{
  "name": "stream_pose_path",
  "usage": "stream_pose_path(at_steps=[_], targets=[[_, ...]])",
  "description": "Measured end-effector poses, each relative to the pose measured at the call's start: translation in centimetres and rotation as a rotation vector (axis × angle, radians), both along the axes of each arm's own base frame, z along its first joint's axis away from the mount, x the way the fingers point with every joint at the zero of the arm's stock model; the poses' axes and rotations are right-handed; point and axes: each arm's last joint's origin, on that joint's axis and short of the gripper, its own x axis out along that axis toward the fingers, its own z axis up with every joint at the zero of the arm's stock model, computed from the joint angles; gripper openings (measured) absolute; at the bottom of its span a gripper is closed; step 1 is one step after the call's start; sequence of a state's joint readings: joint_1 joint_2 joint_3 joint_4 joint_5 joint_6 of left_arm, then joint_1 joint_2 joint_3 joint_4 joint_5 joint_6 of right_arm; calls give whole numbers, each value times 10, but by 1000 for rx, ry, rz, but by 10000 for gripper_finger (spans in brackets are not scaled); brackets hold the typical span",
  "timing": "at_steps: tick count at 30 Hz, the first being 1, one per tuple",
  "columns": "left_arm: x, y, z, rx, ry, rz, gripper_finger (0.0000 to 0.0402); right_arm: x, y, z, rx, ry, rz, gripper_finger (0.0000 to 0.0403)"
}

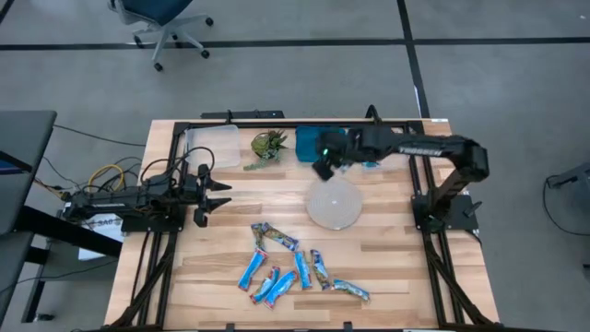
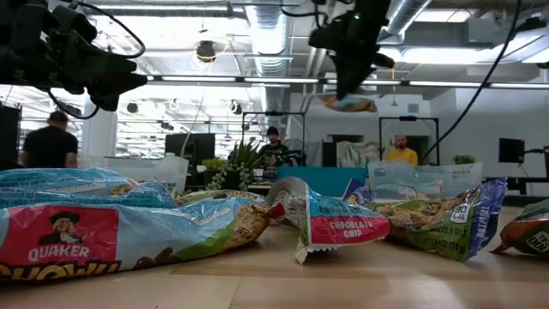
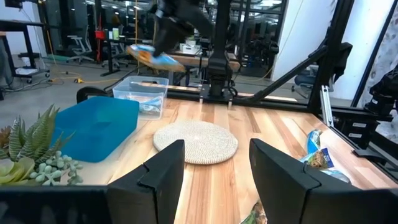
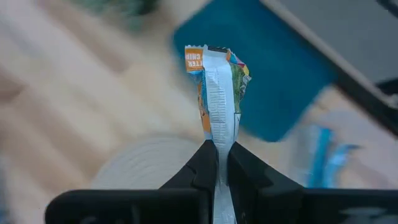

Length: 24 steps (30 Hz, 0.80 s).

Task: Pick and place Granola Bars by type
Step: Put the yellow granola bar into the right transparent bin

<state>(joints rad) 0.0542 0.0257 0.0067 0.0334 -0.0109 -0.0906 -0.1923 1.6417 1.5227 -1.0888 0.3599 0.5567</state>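
The right gripper (image 4: 217, 163) pinches one granola bar (image 4: 219, 93) above the blue bin (image 1: 316, 143). The left gripper (image 1: 214, 194) waits partly open. Many bars (image 1: 293, 267) remain, maybe eight.

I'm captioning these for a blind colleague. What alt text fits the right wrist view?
The right gripper is shut on a granola bar, its wrapper sticking out past the dark fingers. Behind it, blurred, lie a blue bin, a pale round mat and the wooden table.
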Motion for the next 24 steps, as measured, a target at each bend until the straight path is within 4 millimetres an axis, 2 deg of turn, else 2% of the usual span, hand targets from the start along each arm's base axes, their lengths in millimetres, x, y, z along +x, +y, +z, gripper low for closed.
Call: stream_pose_path(at_steps=[7,13,18,24], targets=[[0,0,0,0,0,0,174,-39,-42,15,-52,78,-193,18],[0,0,0,0,0,0,174,-64,-66,15,-48,179,-303,18],[0,0,0,0,0,0,174,-80,-76,6,-33,223,-364,18],[0,0,0,0,0,0,174,-105,-76,-11,16,197,-430,18]])
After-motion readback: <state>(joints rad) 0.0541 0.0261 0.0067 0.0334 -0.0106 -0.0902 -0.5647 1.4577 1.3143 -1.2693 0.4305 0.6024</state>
